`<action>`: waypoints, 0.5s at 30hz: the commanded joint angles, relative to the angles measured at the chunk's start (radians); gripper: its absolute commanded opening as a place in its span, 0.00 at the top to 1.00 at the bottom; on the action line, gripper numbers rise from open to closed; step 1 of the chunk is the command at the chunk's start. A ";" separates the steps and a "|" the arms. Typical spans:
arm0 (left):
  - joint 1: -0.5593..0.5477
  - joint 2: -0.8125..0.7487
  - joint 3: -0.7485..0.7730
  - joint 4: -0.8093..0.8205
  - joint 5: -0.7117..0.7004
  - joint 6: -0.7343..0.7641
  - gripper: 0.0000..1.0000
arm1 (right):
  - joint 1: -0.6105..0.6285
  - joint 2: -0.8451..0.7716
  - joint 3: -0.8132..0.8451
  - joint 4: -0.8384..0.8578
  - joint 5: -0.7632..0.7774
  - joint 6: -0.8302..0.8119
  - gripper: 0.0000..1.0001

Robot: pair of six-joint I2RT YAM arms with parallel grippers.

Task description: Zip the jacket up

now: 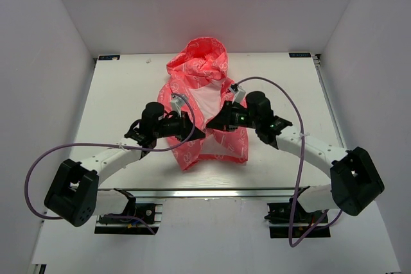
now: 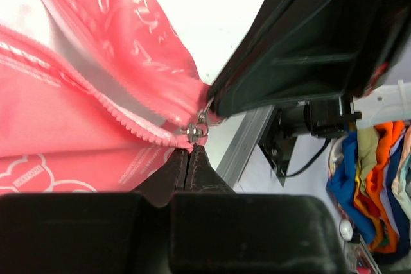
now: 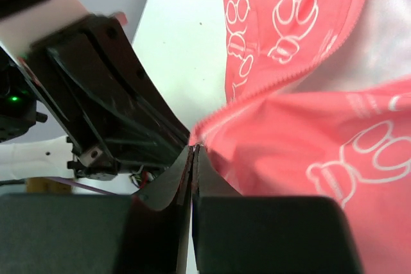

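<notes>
Both arms reached in from the near edge of the counter (image 1: 128,94), elbows out to the sides and forearms angled inward, so that the two wrists met low over the middle of the jacket (image 1: 225,147). The left gripper (image 1: 196,134) pointed right and the right gripper (image 1: 210,121) pointed left, tips almost touching each other.

The jacket lay on its back in the centre of the counter, with its hood (image 1: 202,56) toward the far edge and its front hem lifted off the counter toward the arms. The front was spread open in a V that showed the white lining. The two grippers sat at the bottom of that V.

In the left wrist view, the left gripper's fingers were pressed together on the coral fabric at the hem. The zipper slider (image 2: 191,131) sat just above their tips, at the foot of the open teeth. The slider's metal pull ran in under the tip of the right gripper. In the right wrist view, that gripper's fingers were likewise closed, pinched on the very end of the zipper line.
</notes>
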 commanded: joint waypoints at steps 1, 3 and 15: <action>-0.031 -0.022 -0.003 -0.173 0.091 0.028 1.00 | -0.008 -0.016 0.156 -0.099 0.042 -0.134 1.00; -0.031 -0.028 -0.004 -0.153 0.085 0.023 1.00 | -0.005 -0.031 0.139 -0.153 0.056 -0.153 1.00; -0.031 -0.022 -0.011 -0.048 0.110 -0.018 1.00 | 0.024 0.010 0.115 -0.158 0.052 -0.148 1.00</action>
